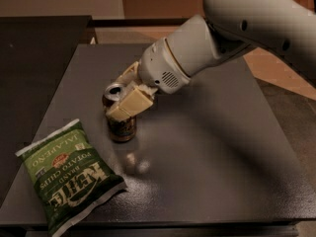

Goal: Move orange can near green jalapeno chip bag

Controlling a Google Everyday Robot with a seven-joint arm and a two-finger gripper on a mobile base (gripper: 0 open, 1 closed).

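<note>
The orange can point(121, 125) stands upright on the dark table point(207, 152), left of the middle, with its silver top showing. My gripper point(118, 100) is shut on the can's upper part, one cream finger point(129, 102) across its front and the other behind it. The white arm reaches in from the upper right. The green jalapeno chip bag point(69, 174) lies flat at the table's front left corner, a short gap to the left and in front of the can.
A darker surface point(34, 58) adjoins the table on the left. A tan floor point(286, 68) lies beyond the table's right edge. The table's front edge runs under the bag's lower corner.
</note>
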